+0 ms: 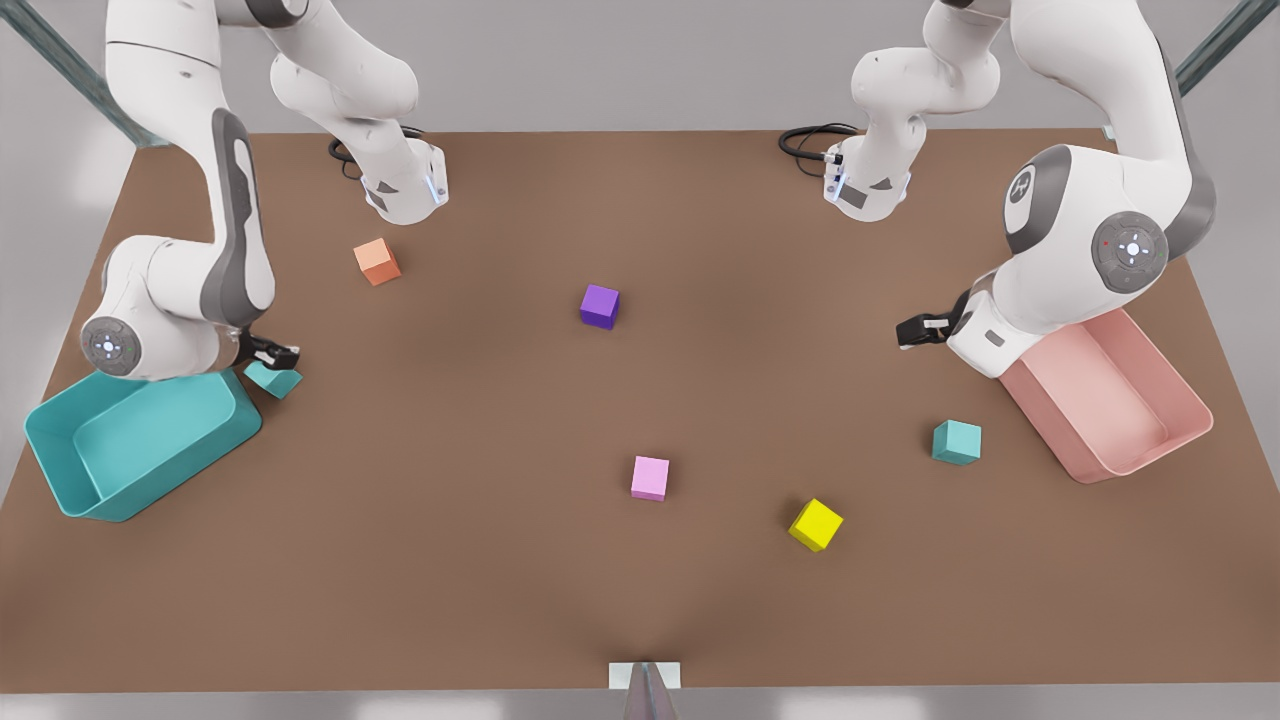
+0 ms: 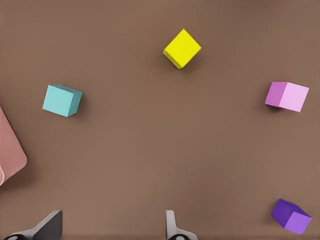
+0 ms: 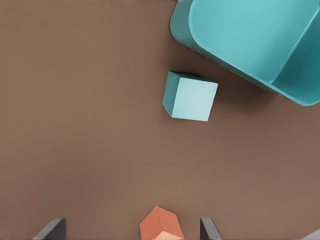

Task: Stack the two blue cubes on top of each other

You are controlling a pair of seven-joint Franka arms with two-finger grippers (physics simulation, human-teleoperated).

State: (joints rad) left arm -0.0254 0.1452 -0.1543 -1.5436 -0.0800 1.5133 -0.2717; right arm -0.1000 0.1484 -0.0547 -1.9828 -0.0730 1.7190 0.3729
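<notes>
One blue cube (image 1: pixel 274 381) (image 3: pixel 190 96) lies on the table beside the teal bin (image 1: pixel 70 440) at the front view's left. My right gripper (image 1: pixel 280 354) (image 3: pixel 131 230) hovers open above the table near it, holding nothing; the cube lies apart from its fingertips (image 3: pixel 54 228). The other blue cube (image 1: pixel 957 442) (image 2: pixel 62 100) rests at the front view's right, to the left of the pink bin (image 1: pixel 1170 440). My left gripper (image 1: pixel 912 332) (image 2: pixel 111 231) hangs open and empty farther back from that cube, beside the pink bin.
An orange cube (image 1: pixel 377 262) (image 3: pixel 161 225), a purple cube (image 1: pixel 599 306) (image 2: pixel 291 216), a pink cube (image 1: pixel 650 478) (image 2: pixel 287 96) and a yellow cube (image 1: pixel 815 524) (image 2: pixel 182 48) are scattered on the brown table (image 1: pixel 500 580). The teal bin (image 3: pixel 250 35) and pink bin (image 2: pixel 10 150) sit at opposite sides.
</notes>
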